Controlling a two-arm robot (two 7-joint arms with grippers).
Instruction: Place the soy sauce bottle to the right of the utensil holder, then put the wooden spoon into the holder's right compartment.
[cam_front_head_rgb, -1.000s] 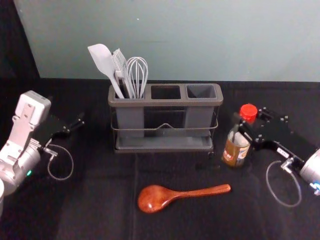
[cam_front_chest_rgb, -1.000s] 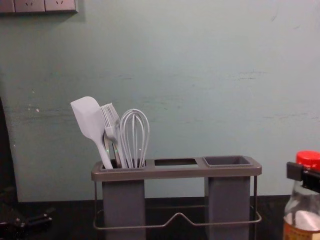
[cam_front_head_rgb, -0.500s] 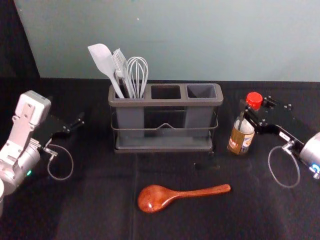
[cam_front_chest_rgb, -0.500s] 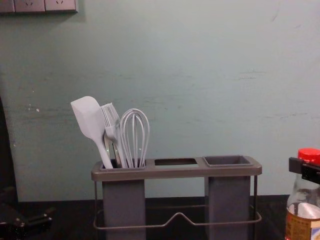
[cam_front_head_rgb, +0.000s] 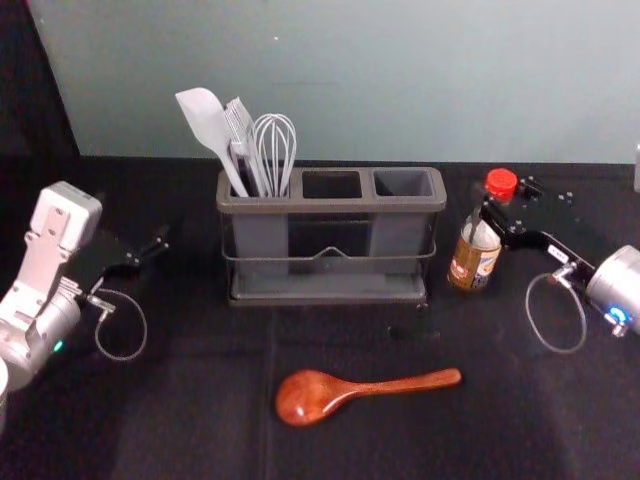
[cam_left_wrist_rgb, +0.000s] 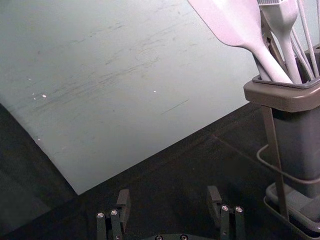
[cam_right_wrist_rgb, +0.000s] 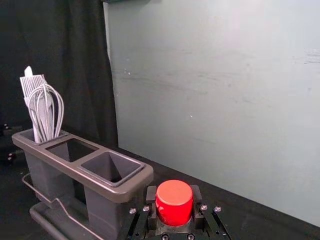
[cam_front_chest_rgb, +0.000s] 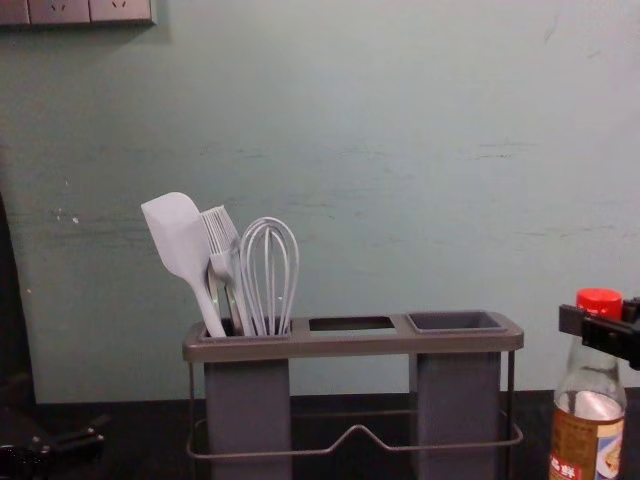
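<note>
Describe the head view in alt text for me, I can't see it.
The right gripper holds a red-capped soy sauce bottle to the right of a utensil holder. A wooden spoon lies in front; a spatula and whisk stand in the holder's left compartment. The left gripper waits empty at the left.

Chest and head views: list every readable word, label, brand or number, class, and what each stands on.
"鲜", apparently: brown label of the clear glass soy sauce bottle; remaining characters too small to read.
White sticker behind the black right gripper at the bottle's neck: too small to read.
</note>
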